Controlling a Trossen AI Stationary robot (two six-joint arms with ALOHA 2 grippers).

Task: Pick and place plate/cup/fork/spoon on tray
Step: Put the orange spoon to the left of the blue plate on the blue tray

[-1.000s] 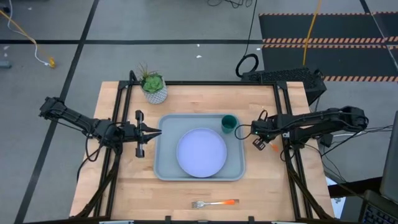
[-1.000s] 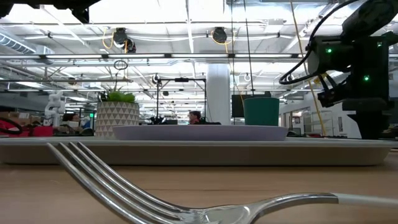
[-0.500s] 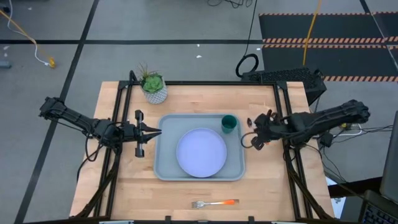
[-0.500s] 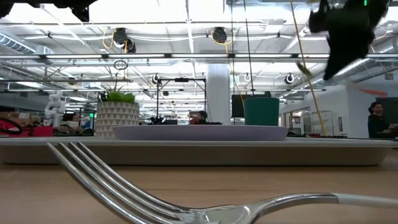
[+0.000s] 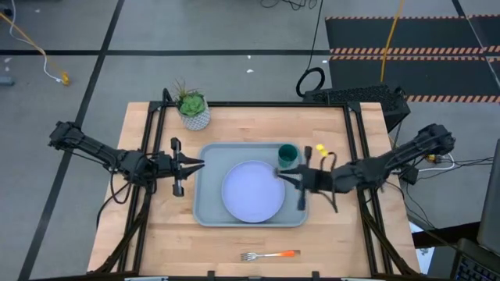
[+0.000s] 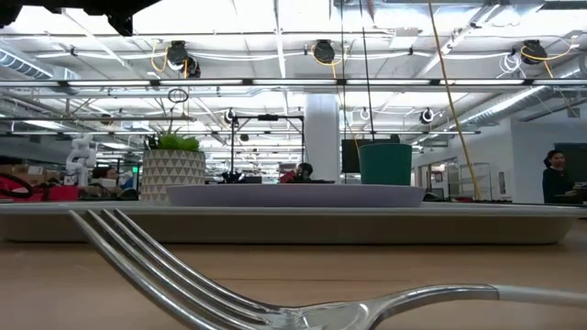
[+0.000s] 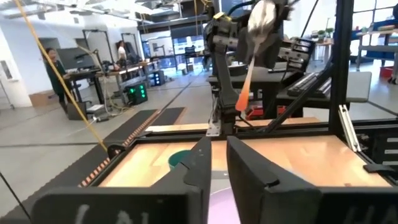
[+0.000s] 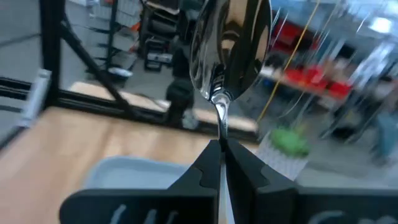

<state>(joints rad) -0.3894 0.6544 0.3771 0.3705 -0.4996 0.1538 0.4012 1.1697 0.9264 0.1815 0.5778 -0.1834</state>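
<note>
Spoon (image 8: 227, 37): one, silver bowl, orange handle, gripped upright in right claw (image 5: 291, 176) over tray's (image 5: 209, 211) right side.
Counts: one plate (image 5: 253, 191), one cup (image 5: 287, 154), both on tray; one fork (image 5: 268, 255) on desk (image 5: 351, 250).
Left claw (image 5: 197, 165): fingers slightly parted, empty, at tray's left rim.
Nearby: potted plant (image 5: 191, 108).

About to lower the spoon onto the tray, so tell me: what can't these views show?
- Spoon: high view, too small and dark against the right gripper.
- Drop spot on the tray: right wrist view, blurred and hidden by the jaws.
- Fork handle: low view, cut off by the edge.
</note>
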